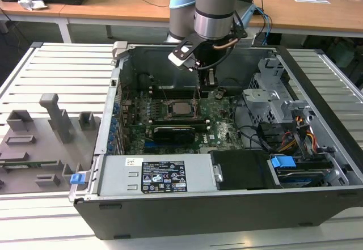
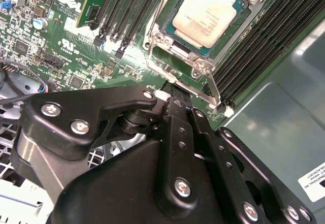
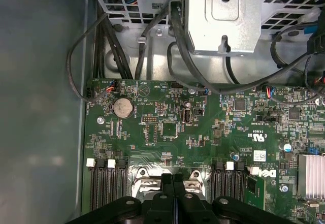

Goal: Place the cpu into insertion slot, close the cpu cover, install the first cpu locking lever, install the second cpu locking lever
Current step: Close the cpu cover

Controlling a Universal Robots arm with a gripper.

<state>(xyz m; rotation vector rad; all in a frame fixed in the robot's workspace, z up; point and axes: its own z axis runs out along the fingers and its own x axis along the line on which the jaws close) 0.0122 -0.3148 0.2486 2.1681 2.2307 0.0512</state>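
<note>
gripper point(image 3: 173, 178): its fingers point(image 3: 166, 186) are seen pressed together in the first wrist view, with nothing made out between them, so a narrow tip is offered for work at the socket's edge.
position: the tip is held low inside the computer case point(image 1: 227, 207), just beside the insertion slot point(image 2: 177, 50) and close to a thin locking lever point(image 2: 212, 87); contact with it cannot be told.
cpu point(image 2: 205, 14): it is seated flat in the slot, silvery top up.
cpu cover point(image 2: 158, 40): it is judged to be lowered around the chip, so that the chip is kept down.
levers: whether either is latched cannot be told.
green board point(image 3: 203, 132): it is laid flat on the case floor, so the socket is reached from above.
</note>
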